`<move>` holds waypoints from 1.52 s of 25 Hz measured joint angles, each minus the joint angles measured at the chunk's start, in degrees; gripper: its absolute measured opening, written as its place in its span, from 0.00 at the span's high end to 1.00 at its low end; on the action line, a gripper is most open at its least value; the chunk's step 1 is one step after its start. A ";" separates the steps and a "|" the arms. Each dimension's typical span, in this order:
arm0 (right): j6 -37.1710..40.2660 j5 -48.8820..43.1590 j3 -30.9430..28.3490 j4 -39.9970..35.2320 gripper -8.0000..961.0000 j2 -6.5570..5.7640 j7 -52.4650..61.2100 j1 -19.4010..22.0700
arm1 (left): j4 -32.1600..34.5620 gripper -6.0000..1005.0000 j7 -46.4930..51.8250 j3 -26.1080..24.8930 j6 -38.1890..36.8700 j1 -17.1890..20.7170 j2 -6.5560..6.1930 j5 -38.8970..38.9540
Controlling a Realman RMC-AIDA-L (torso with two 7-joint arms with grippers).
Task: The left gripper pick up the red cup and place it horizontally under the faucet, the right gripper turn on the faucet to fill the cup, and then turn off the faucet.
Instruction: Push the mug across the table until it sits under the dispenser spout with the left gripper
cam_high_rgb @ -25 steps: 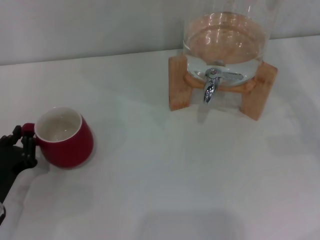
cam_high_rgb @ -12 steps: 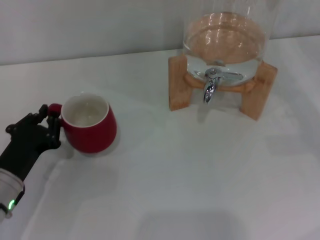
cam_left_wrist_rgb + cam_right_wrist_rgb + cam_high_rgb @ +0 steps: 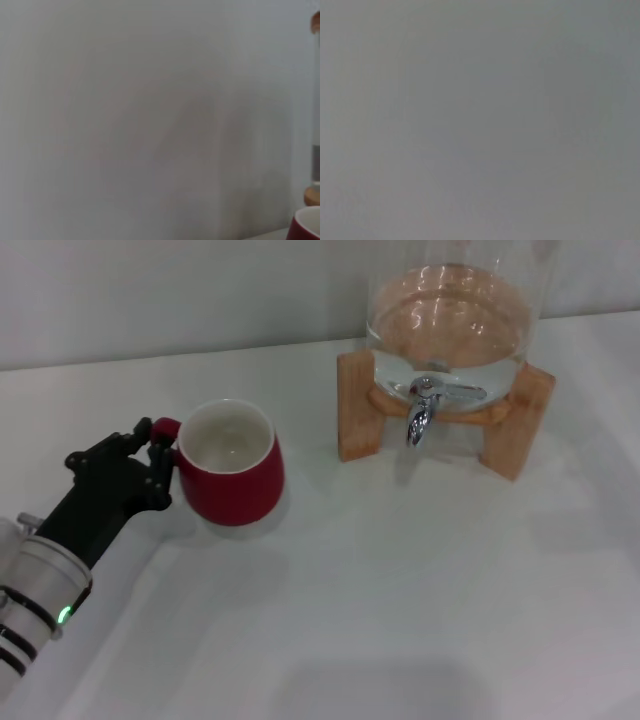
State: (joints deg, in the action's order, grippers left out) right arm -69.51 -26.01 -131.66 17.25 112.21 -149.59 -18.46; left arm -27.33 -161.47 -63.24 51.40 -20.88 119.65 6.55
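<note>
Broadly, we see a white bench (image 3: 420, 610) carrying, at the far right, a clear glass dispenser (image 3: 450, 310) on a wooden stand (image 3: 360, 405), with the faucet (image 3: 422, 412) projecting toward the near side and its spout pointing down. Left of the stand, and apart from it, sits the red cup (image 3: 235, 475), upright, mouth up, white inside showing; whether its base touches the bench or rides just above it we cannot tell. The left tool (image 3: 150, 468) is clamped on the cup's small loop handle at the cup's left side, black claw fingers (image 3: 158, 483) wrapped about it, with the silver-grey arm (image 3: 35, 590) running off to the near left. The right tool is not in view, so we cannot tell how it stands.

We judge the step in hand to be the carry of the cup to the faucet. To do it well, we would keep the rim level, since a hold by the handle alone lets the heavy body swing or sag. We would travel right and slightly far, passing clear of the stand's near-left leg. We would centre the cup's mouth directly beneath the spout, low enough to clear its tip, and set the base flat before easing the grip.
</note>
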 joint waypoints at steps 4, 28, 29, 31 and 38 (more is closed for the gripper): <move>-0.01 0.00 0.00 0.08 0.30 0.10 0.00 0.12 | -0.60 0.82 0.17 1.48 -0.58 -0.63 0.00 0.00; -1.24 0.00 0.79 -0.20 0.30 0.29 0.00 0.00 | -2.73 0.82 5.06 8.53 -9.63 -7.55 -0.22 0.05; -1.23 0.00 0.79 -0.20 0.30 0.29 0.00 0.00 | -2.66 0.82 5.44 8.88 -9.81 -8.00 -0.22 0.04; -1.23 0.00 0.79 -0.20 0.30 0.29 0.00 0.00 | -2.42 0.82 6.17 9.45 -9.89 -8.65 -0.22 0.04; -1.19 0.00 0.79 -0.20 0.30 0.29 0.00 -0.08 | -2.11 0.82 7.94 10.02 -10.73 -9.93 -0.28 -0.73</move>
State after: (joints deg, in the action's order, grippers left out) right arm -70.70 -26.01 -130.87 17.05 112.50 -149.59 -18.54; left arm -29.44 -153.53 -53.22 40.67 -30.81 119.37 5.82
